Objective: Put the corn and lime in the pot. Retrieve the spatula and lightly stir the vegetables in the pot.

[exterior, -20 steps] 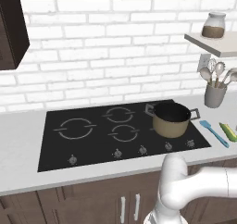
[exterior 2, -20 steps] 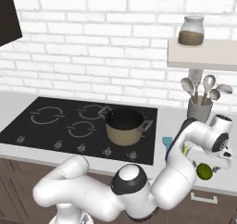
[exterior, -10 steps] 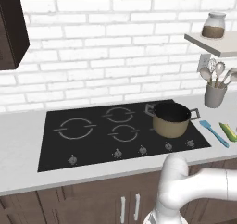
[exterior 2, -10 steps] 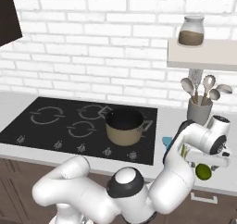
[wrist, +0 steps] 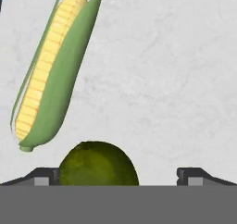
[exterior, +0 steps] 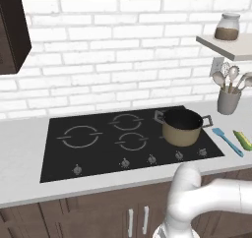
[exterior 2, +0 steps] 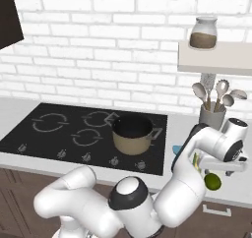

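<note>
Low in the hand view the round dark-green lime [wrist: 98, 165] sits on the counter [wrist: 176, 79] between the wide-open gripper [wrist: 120, 174] tips, lower half cut off, corn [wrist: 53, 70] lying upper left.

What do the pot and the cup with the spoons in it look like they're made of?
The pot looks like enamelled or painted metal: smooth matte tan wall, black inside, dark handles. The utensil cup looks like plain grey metal or ceramic; its dull, even surface leaves that open. The spoons look like brushed metal.
</note>
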